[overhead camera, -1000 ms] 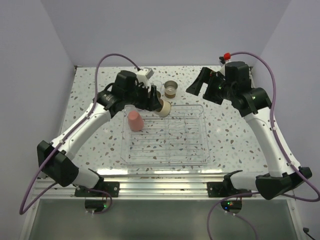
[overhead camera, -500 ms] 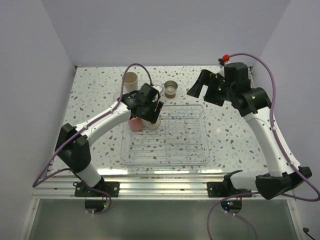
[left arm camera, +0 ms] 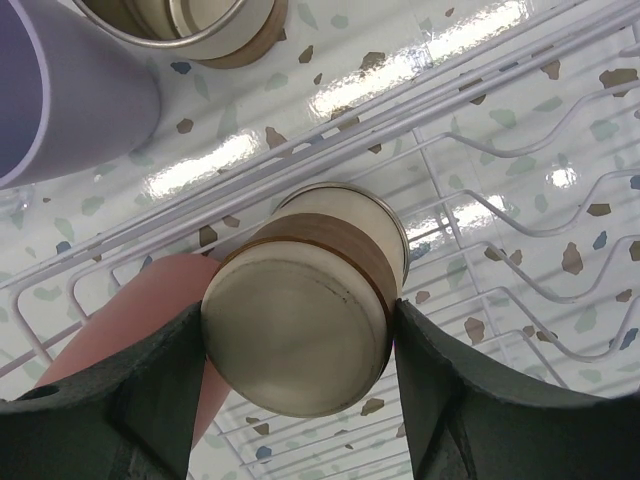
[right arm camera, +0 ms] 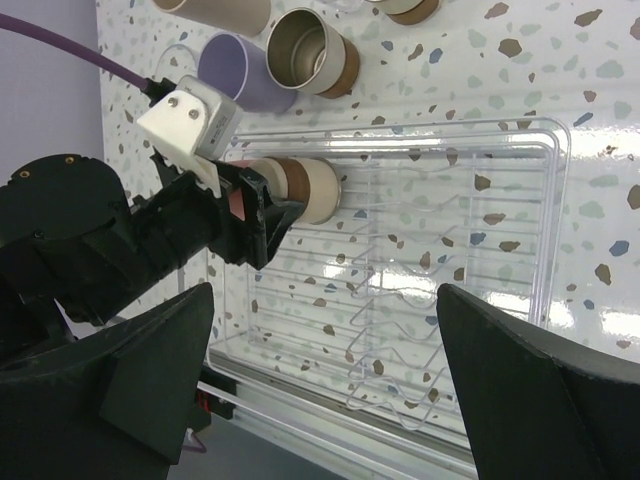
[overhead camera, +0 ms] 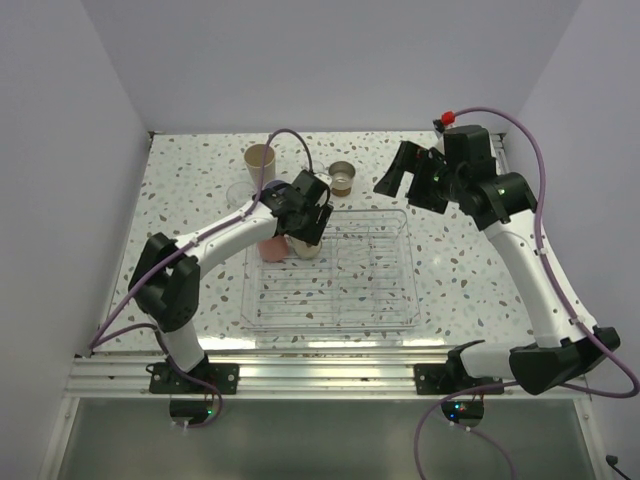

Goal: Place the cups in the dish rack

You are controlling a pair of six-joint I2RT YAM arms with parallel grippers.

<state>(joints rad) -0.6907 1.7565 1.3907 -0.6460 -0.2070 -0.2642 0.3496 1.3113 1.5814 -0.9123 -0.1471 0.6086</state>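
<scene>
left gripper [left arm camera: 295, 385] clamped on a steel cup [left arm camera: 300, 310], base up, mouth down in the rack's [overhead camera: 385, 300] far-left corner, just beside the pink cup [overhead camera: 270, 247]. i can't tell if it touches the wires. right gripper [right arm camera: 330, 385] spread wide, aloft past the rack's far-right corner.

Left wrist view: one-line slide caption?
Left gripper holds short steel tan-banded cup, base facing camera, over clear plastic dish rack beside coral-pink cup.
</scene>
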